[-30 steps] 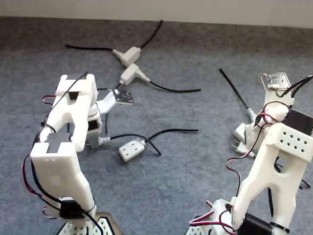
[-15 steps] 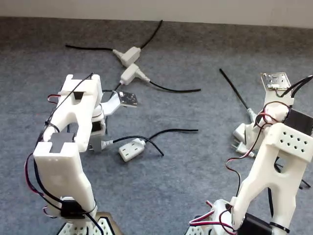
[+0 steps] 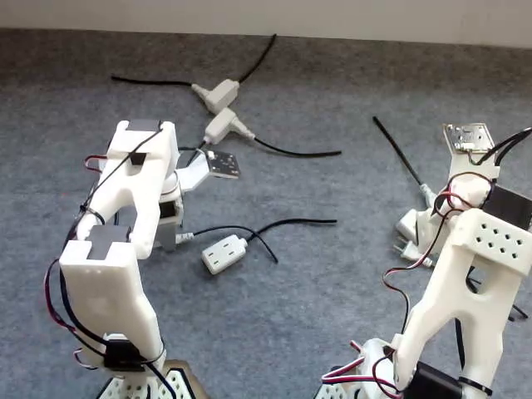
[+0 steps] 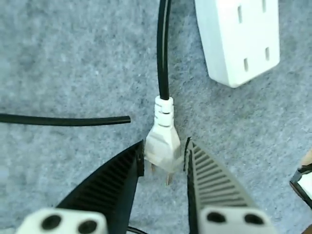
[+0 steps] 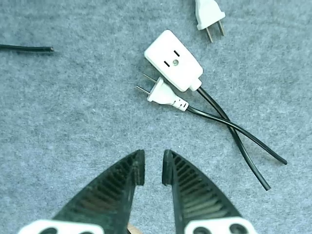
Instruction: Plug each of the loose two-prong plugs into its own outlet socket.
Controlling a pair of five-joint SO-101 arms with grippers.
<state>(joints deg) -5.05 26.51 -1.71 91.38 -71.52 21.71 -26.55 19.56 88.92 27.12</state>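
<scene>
Toward the left side of the table (image 3: 332, 274), the left gripper (image 4: 165, 157) is open around a white two-prong plug (image 4: 163, 145), straddling its body close to the prongs. The prongs point back into the gripper, while the black cord (image 4: 162, 53) runs on past the outlet socket (image 4: 239, 36) just beside it. The plug has to be turned round, and the stiff cord may twist it in the grip. The loose socket may also skid when pushed. Near the right edge, the right gripper (image 5: 153, 168) hangs slightly parted, holding nothing. Beyond it a second plug (image 5: 163, 92) touches a second socket (image 5: 173, 58), their cords crossing, so lifting one may drag the other.
</scene>
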